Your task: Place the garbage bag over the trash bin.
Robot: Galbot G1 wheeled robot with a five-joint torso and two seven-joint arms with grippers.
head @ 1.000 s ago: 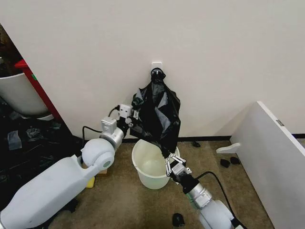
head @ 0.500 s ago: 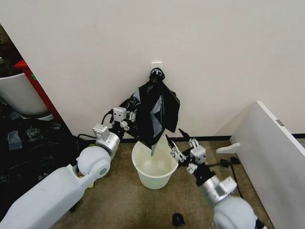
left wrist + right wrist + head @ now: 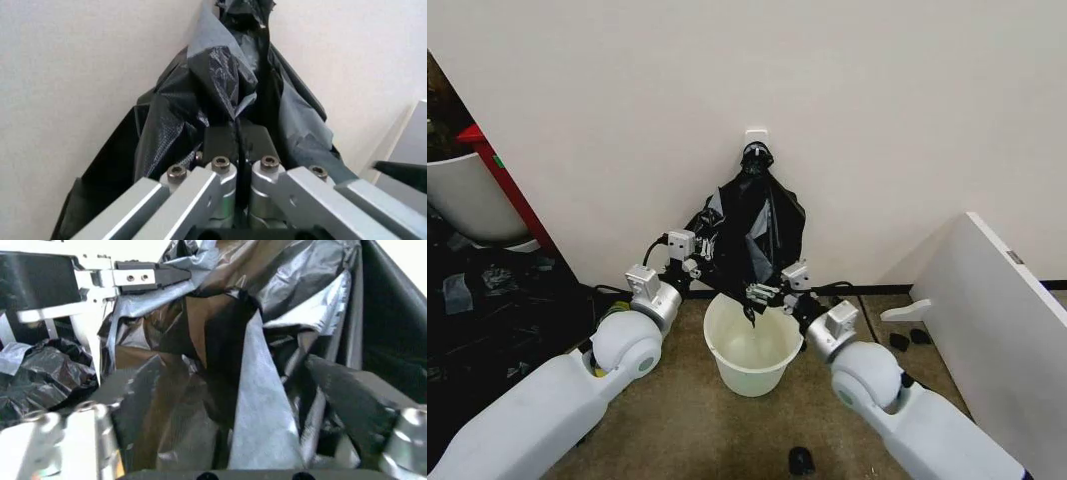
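Black plastic hung from the wall hook (image 3: pixel 756 133) above the bin (image 3: pixel 751 345), so your bag (image 3: pixel 752 235) was nowhere near fitted: mouth unopened, rim uncovered. Your left tool (image 3: pixel 693 254) was clamped shut on the bag's left edge. Your right tool (image 3: pixel 767 294) stood spread around the bag's lower tip, not yet closed. Half a second earlier that right tool sat out to the right, clear of the bag; it had swung in under it.

Open mouth of the trash bin (image 3: pixel 749 345) beneath, partly overhung by the garbage bag (image 3: pixel 752 240).
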